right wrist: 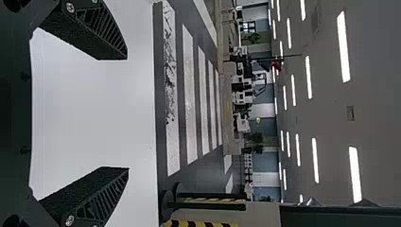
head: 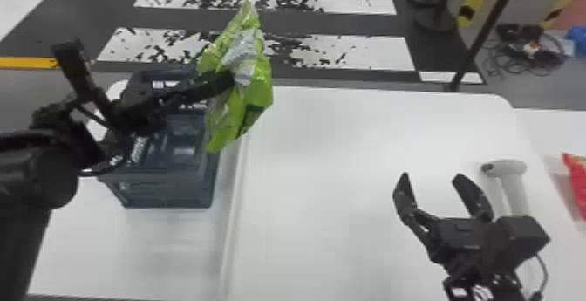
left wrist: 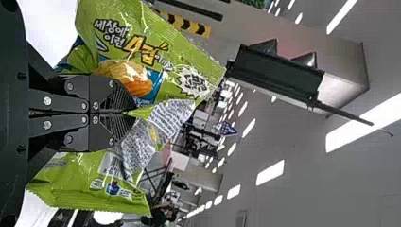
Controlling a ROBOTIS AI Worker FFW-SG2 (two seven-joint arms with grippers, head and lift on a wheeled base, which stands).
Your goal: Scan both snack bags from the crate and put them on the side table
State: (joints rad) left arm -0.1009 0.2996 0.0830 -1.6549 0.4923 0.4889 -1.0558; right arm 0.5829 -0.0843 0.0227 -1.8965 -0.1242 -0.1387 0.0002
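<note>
In the head view my left gripper [head: 226, 82] holds a green snack bag [head: 261, 82] up above the right edge of the dark crate [head: 157, 178]. The left wrist view has the left gripper [left wrist: 127, 113] shut on the middle of the green bag [left wrist: 175, 71], which is creased around the fingers. My right gripper [head: 431, 182] stands open over the white table, left of the white scanner [head: 505, 169]; the right wrist view shows that gripper [right wrist: 127, 113] with nothing between its wide-set fingers. A red snack bag [head: 577, 182] lies at the right edge of the head view.
The white table [head: 331, 147] spans the middle, and another white surface [head: 549, 134] adjoins it on the right. Black poles [head: 484, 34] rise behind the table's far right. Cables [head: 523, 56] lie on the floor behind.
</note>
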